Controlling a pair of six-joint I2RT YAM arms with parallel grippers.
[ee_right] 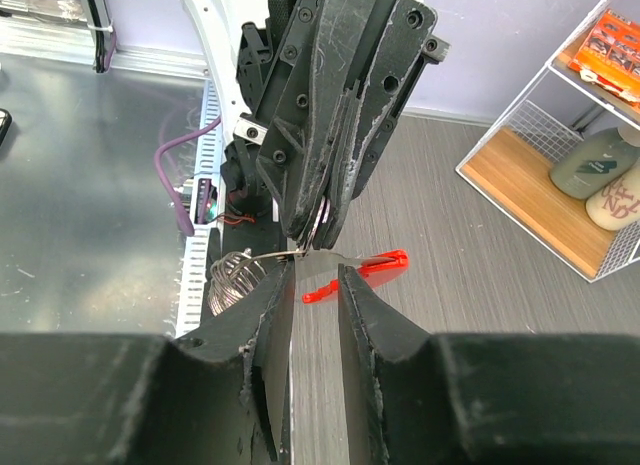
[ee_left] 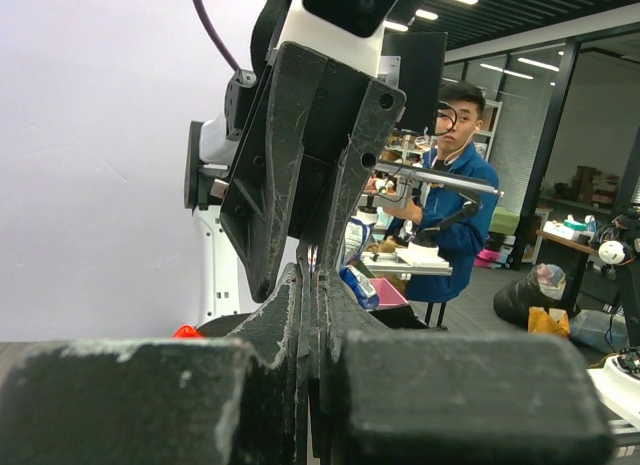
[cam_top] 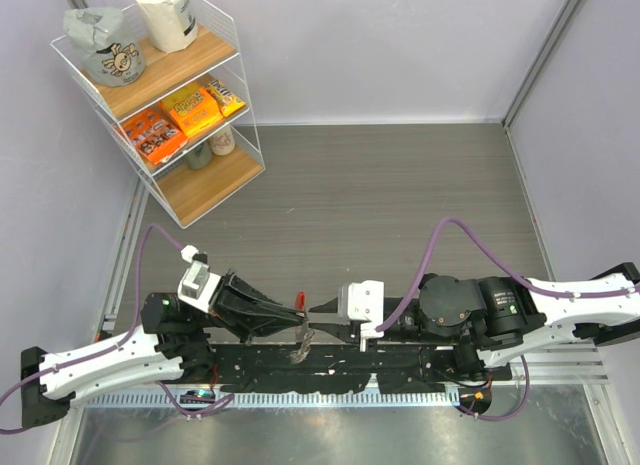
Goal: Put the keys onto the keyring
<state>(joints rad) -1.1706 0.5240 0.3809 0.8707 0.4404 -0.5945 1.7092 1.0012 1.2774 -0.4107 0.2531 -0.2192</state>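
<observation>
**Grey tabletop, six o'clock edge: keyring held aloft, threading step in hand**

Grey wood-grain tabletop [cam_top: 400, 205] carried a wire shelf [cam_top: 160, 105] of snack packs at ten o'clock in the overhead view. Both arms met at six o'clock, above the near edge.

Findings:
- The left claw [ee_right: 318, 230] reached in from nine o'clock. Its jaws were pressed together with no gap, and silvery loops of the keyring [ee_right: 382, 259] were pinched at their tips.
- The keyring hung clear of the surface. In the right wrist view its red arc pointed toward three o'clock and its silvery, chain-like part drooped toward nine o'clock.
- The right claw [ee_right: 315, 280] faced it from three o'clock, tips just beside the ring. Its jaws stood narrowly apart, with the tabletop and a red end visible through the gap. I could not tell whether its fingers [ee_right: 365, 315] touched the metal.
- The keys were not discernible in any view; no green or black head could be made out.

Assessment: the work appeared to be at the threading stage, with one claw steadying the ring and the other working at its opening.

Next move, in my judgement: a fine, slow pinch by the right claw at the split of the ring. The left grip must stay firm, since any twist could spring the thin metal free.
</observation>
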